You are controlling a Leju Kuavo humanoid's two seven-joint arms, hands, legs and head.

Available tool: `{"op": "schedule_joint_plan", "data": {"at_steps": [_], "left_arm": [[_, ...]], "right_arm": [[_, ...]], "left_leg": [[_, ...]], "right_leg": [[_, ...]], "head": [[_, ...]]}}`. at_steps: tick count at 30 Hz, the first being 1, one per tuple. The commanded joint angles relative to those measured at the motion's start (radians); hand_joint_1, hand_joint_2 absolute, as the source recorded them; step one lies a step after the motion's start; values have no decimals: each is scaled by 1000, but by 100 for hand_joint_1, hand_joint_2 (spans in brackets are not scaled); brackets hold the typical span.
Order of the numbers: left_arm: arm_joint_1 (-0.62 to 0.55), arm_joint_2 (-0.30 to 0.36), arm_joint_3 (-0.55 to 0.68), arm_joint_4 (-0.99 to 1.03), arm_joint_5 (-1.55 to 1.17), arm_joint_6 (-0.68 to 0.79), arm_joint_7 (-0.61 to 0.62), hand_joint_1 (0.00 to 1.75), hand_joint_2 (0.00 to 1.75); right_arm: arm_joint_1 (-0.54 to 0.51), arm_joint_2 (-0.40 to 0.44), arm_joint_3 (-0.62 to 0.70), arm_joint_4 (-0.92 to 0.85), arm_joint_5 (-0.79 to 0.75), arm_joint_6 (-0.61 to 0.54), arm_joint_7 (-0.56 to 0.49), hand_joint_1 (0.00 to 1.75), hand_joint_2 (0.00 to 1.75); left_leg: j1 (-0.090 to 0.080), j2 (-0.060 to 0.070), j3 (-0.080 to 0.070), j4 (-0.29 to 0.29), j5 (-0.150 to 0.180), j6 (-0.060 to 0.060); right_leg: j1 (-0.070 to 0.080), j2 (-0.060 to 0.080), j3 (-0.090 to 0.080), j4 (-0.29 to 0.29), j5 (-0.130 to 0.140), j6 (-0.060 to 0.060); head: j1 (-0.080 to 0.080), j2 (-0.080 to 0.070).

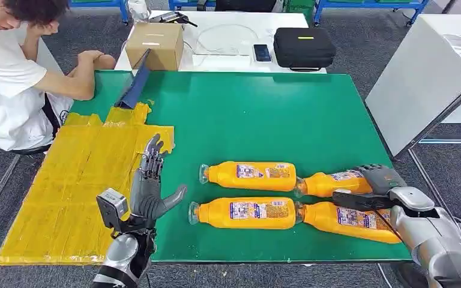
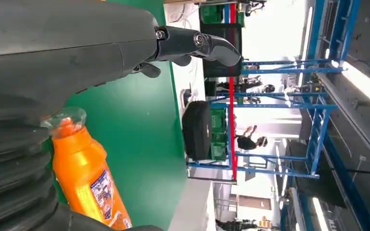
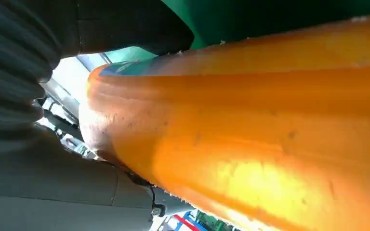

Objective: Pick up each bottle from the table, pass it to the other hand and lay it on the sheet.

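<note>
Several orange bottles lie on their sides on the green table (image 1: 264, 114), in two rows. My right hand (image 1: 377, 183) wraps the base end of the back right bottle (image 1: 330, 183), which still rests on the table; the dark wrist camera sits over its near side. That bottle (image 3: 250, 134) sits tight against the palm in the right wrist view. The front right bottle (image 1: 348, 221) lies just before the hand. My left hand (image 1: 150, 189) stands upright and empty, fingers apart, beside the yellow sheet (image 1: 72, 186) and left of the front left bottle (image 1: 246, 213) (image 2: 89, 183).
A person (image 1: 12, 78) sits at the table's back left corner, arm resting near the sheet. A dark blue flat piece (image 1: 133, 84) leans at the back edge. Behind stand a cardboard box (image 1: 155, 45), a phone (image 1: 262, 53) and a black case (image 1: 304, 47). A white table (image 1: 423, 78) stands right.
</note>
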Motion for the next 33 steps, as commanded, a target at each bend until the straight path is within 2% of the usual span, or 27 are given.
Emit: {"op": "schedule_joint_plan", "data": {"at_steps": [1,7,8,9,14,17,18,19,20,21,22,25,26,30,33], "left_arm": [[-40,30,-33,62,2,-3,-2,0,175],[-58,32,-44,87,2,-6,0,0,175],[-62,32,-46,94,2,-6,-2,0,175],[-64,32,-51,99,0,-6,-5,0,175],[-66,33,-55,101,-1,-6,-5,0,175],[-55,33,-41,87,3,3,-7,0,175],[-42,33,-34,66,-1,13,-1,0,175],[-21,33,-27,33,-8,24,8,0,175],[-4,33,-22,6,-14,26,19,0,175],[20,29,-12,-33,-24,30,37,0,175],[33,27,-7,-52,-29,32,47,0,175],[57,18,9,-80,-40,36,67,0,175],[72,12,22,-96,-46,38,73,0,175],[97,2,49,-125,-63,37,82,0,175],[105,-6,61,-130,-69,37,84,0,175]], "right_arm": [[120,22,54,102,-2,73,-14,173,175],[148,-3,48,99,-41,116,-52,175,175],[149,-7,49,98,-44,118,-53,173,175],[150,-11,50,99,-47,124,-54,169,175],[152,-19,55,97,-54,140,-57,175,175],[138,12,40,76,-67,28,-14,175,175],[133,32,21,62,-75,-67,20,175,175],[120,61,5,53,-76,-122,57,175,175],[111,80,-7,40,-71,-152,92,175,175],[113,113,-61,7,-82,-235,158,175,175],[118,128,-91,-22,-82,-266,184,175,175],[145,144,-135,-114,-27,-319,282,175,175],[173,157,-168,-189,9,-327,313,175,175],[235,199,-248,-361,99,-331,368,175,175],[251,235,-319,-433,132,-386,390,175,175]], "left_leg": [[3,-8,2,-2,1,-4],[5,-9,4,-2,0,-2],[6,-12,4,-3,1,-3],[6,-9,6,-2,-1,-1],[7,-9,8,-2,-2,0],[6,-12,7,-4,-1,-1],[6,-8,8,-3,-2,0],[7,-9,7,-4,-1,-1],[6,-3,8,-3,-2,0],[6,-3,7,-3,-2,-1],[6,0,7,-2,-3,1],[4,6,3,-1,-4,-1],[4,5,3,-1,-4,0],[3,3,-1,-1,-3,-1],[3,5,-3,-2,-3,1]], "right_leg": [[3,-5,5,-5,0,-2],[4,-7,10,-9,0,-2],[4,-9,11,-10,0,-3],[4,-6,11,-9,0,-2],[4,-7,15,-12,-1,-1],[4,-8,15,-14,0,-2],[4,-6,16,-14,0,-1],[4,-5,15,-15,0,-2],[4,0,15,-15,0,-1],[4,1,15,-15,1,-2],[4,4,15,-13,0,-1],[4,10,9,-11,1,-2],[3,8,10,-11,0,-1],[3,7,5,-10,-1,-3],[3,8,10,-10,2,2]], "head": [[0,0],[0,0],[0,0],[0,0],[0,0],[0,0],[0,0],[0,0],[0,0],[0,0],[0,0],[0,0],[0,0],[0,0],[-1,0]]}}
